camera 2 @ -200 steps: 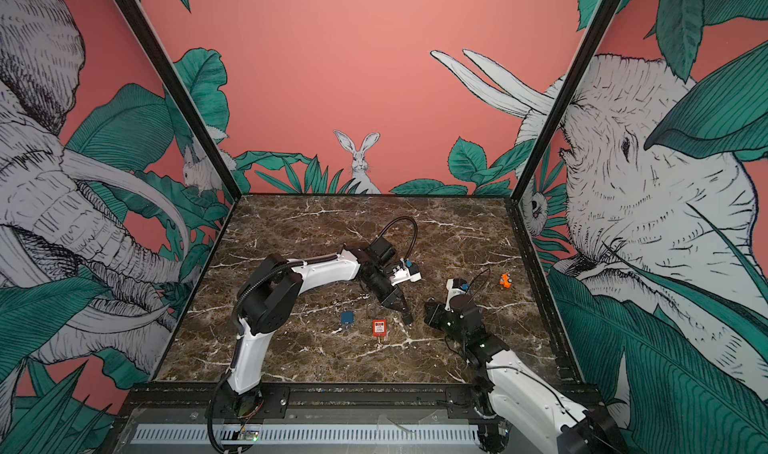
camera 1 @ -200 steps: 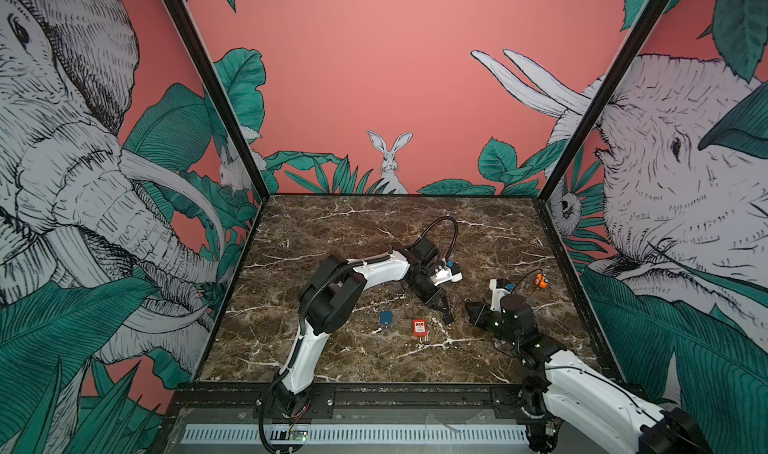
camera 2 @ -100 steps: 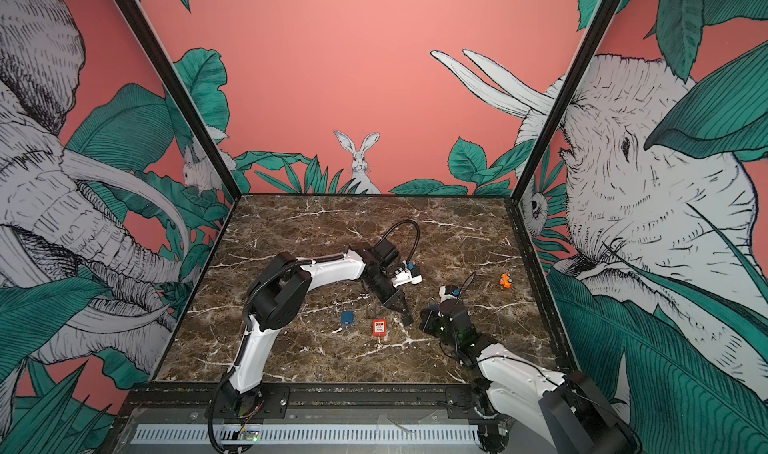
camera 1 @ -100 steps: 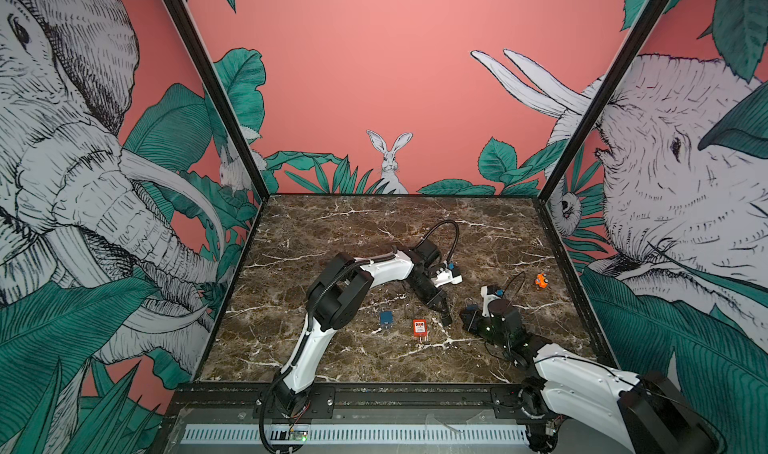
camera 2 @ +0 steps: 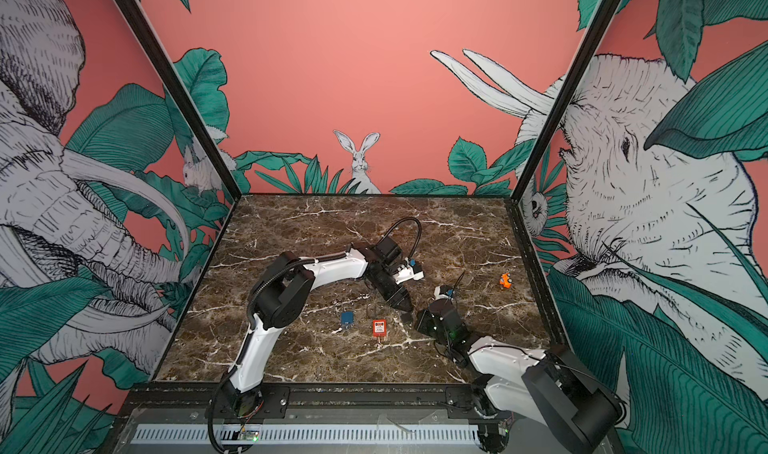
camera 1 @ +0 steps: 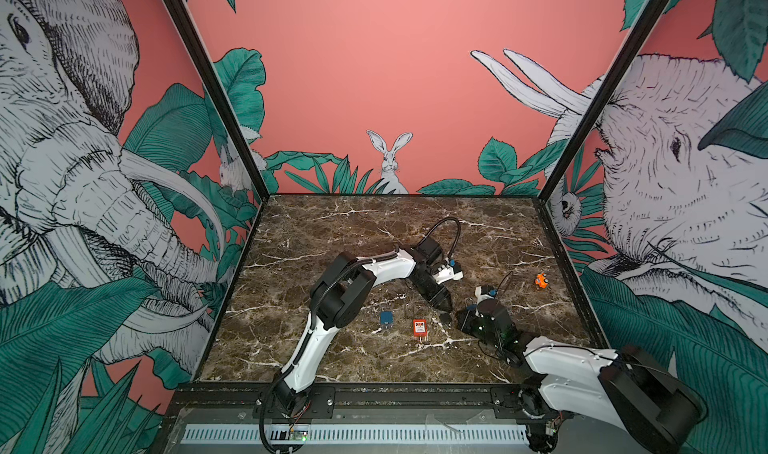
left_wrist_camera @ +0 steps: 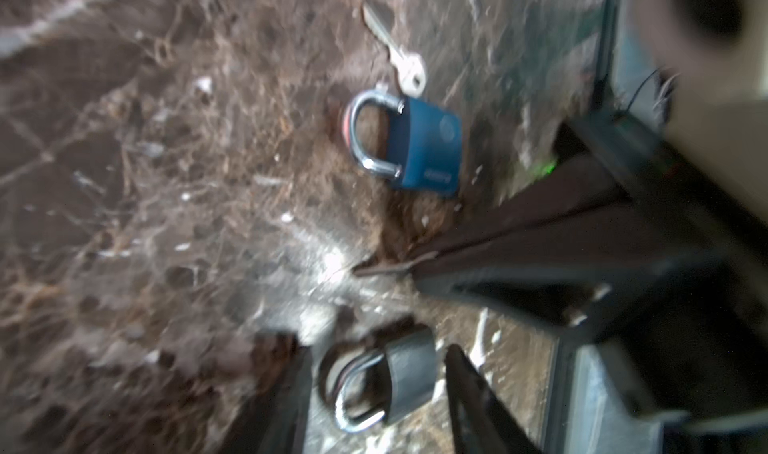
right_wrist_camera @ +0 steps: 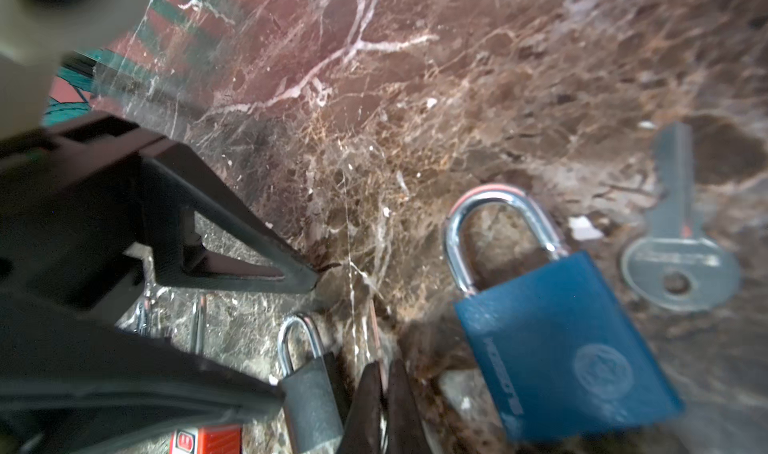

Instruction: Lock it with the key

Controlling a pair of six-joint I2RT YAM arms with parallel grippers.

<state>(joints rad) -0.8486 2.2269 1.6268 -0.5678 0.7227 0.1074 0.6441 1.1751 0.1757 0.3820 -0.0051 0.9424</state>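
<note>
Nearest the front of the bench [camera 1: 357, 360], the right end effector [right_wrist_camera: 380, 371] is pinching shut on what looks like a key blade [right_wrist_camera: 372, 327]. Just beside it the grey padlock [left_wrist_camera: 409, 373] is lying flat, shackle pointing away from that arm. Beyond, the left end effector [left_wrist_camera: 374, 348] is straddling the padlock, fingers [left_wrist_camera: 286, 393] wide, gripping nothing.

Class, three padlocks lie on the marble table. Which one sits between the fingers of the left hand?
The grey padlock: it lies between the open fingers of the left hand. The blue padlock and the red padlock lie farther off.
</note>
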